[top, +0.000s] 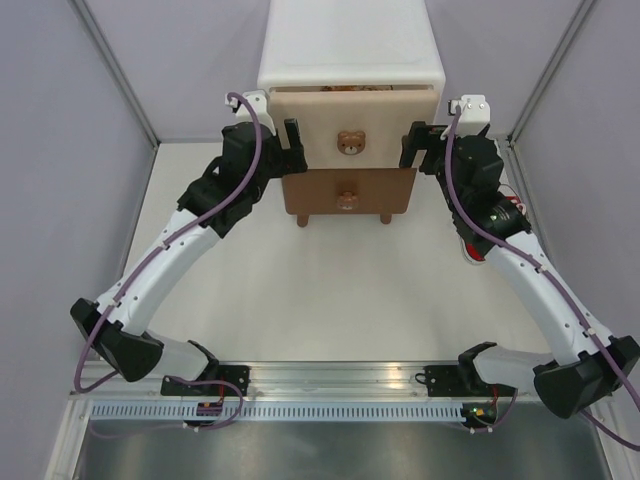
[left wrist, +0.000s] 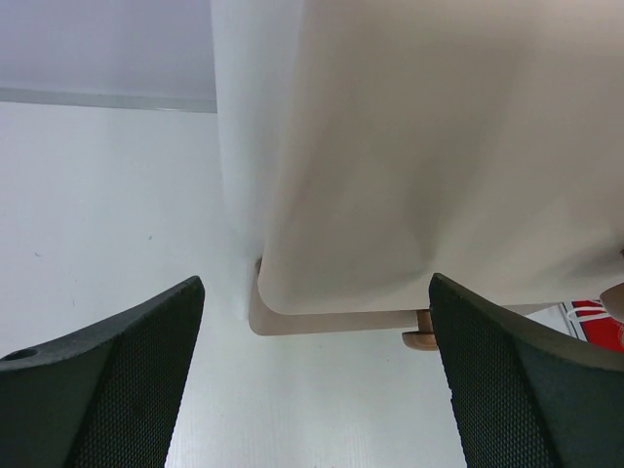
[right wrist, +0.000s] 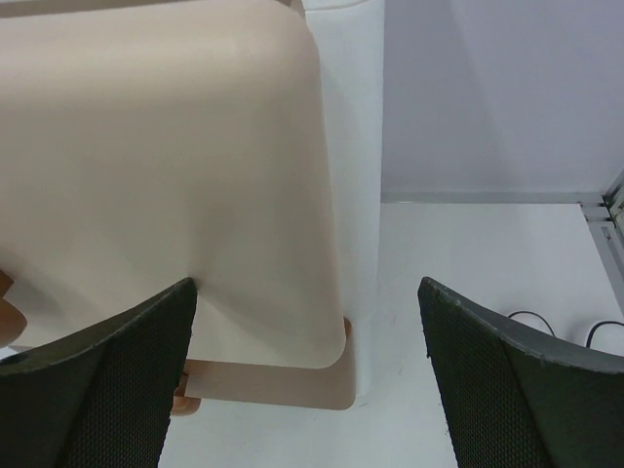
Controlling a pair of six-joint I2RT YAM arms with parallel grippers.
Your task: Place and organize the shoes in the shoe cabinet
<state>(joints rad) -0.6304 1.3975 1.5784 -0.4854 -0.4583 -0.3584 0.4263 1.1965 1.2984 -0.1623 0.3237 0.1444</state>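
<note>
The shoe cabinet [top: 350, 45] stands at the back centre, white on top. Its beige upper drawer front [top: 350, 125] with a bear knob [top: 350, 143] leans out a little. A thin orange-brown strip shows in the gap behind it; I cannot tell what it is. The brown lower drawer front [top: 348, 185] sits below. My left gripper [top: 291, 146] is open at the upper front's left edge, my right gripper [top: 413, 147] open at its right edge; neither holds anything. Red shoes [top: 468, 250] lie on the table under my right arm, and one red shoe [left wrist: 595, 322] shows at the left wrist view's right edge.
Both wrist views look down the beige front [left wrist: 439, 156] [right wrist: 166, 166] to the lower front's corner [left wrist: 322, 320] [right wrist: 292, 385] and white table. Grey walls close in the back and sides. Thin cables [right wrist: 546, 327] lie at the right.
</note>
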